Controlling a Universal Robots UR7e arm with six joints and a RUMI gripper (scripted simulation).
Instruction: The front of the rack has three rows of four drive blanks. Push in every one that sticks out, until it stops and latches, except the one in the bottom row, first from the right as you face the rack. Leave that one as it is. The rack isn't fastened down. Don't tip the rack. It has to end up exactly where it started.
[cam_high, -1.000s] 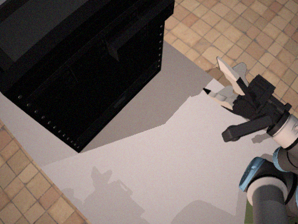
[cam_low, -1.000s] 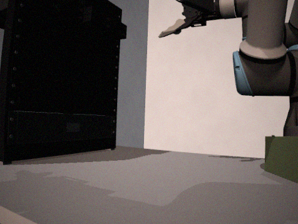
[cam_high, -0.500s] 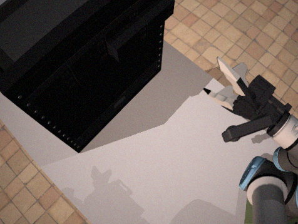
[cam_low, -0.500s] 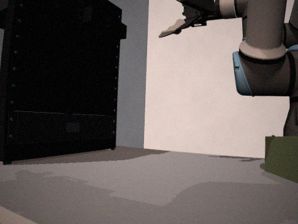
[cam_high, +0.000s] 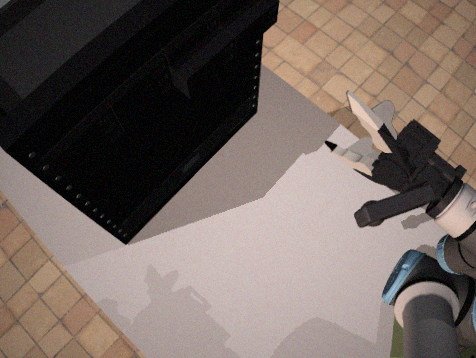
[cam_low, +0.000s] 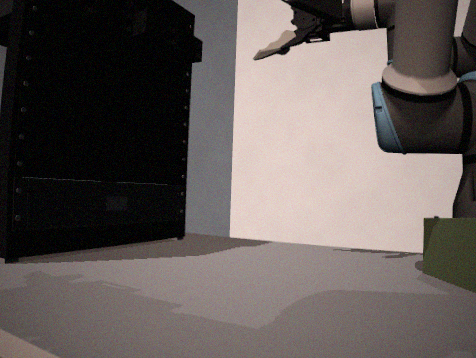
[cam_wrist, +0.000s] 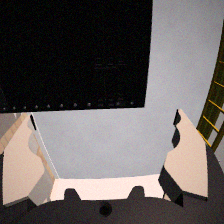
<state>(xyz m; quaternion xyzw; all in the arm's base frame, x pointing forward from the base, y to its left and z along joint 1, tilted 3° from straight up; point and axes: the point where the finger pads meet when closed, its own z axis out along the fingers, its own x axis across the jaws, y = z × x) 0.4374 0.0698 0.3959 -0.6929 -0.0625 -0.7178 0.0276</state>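
The rack (cam_high: 125, 95) is a big black box standing upright on the gray mat, at about ten o'clock in the top view. Its front is very dark, so the drive blanks are too hard to see.

A tall black box-shaped rack (cam_high: 135, 105) with rows of small rivets down its front edges stands on a pale grey mat (cam_high: 240, 260) laid over tan floor tiles (cam_high: 400, 45). Well apart, at the mat's right edge, the dark two-jaw gripper (cam_high: 352, 127) hangs with cream fingers (cam_high: 364, 116) spread wide, holding nothing.
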